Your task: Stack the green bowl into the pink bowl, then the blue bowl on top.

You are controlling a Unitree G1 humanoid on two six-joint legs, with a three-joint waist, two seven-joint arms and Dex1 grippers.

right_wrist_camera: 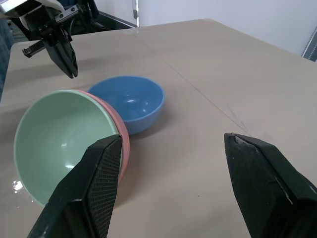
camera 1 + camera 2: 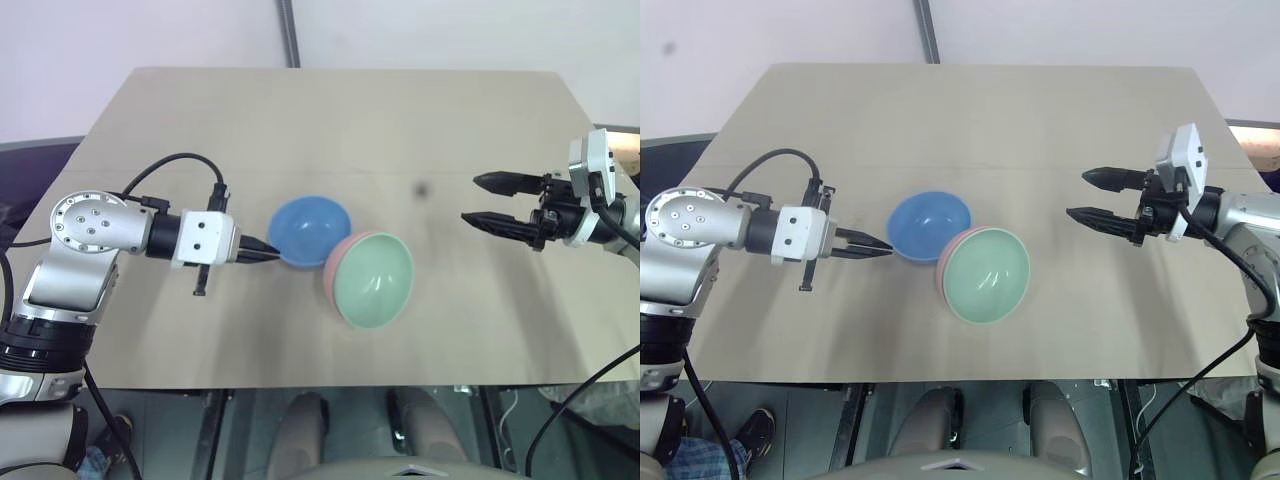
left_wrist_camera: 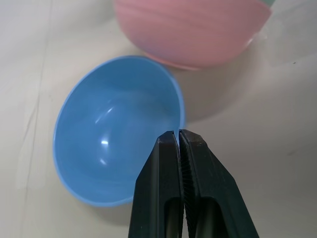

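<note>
Green bowl (image 2: 374, 282) sits nested in the pink bowl (image 2: 331, 272), tilted, nearest the table's (image 2: 300, 120) front edge. Behind it, touching, lies the blue bowl (image 2: 308, 228), the left gripper's (image 2: 274, 253) closed fingertips at its rim. Right gripper (image 2: 487, 203) hangs spread, well apart.

The green bowl (image 2: 374, 281), pale mint and glossy, sits nested inside the pink bowl (image 2: 331, 268), of which a salmon rim and a strip of outer wall show on the blue bowl's side. The nested pair is tipped on the table, their openings tilted toward the near edge. The blue bowl (image 2: 309, 229), light sky-blue and glossy, stands empty just beside the pair on the far left, its rim against the pink bowl's wall.
</note>
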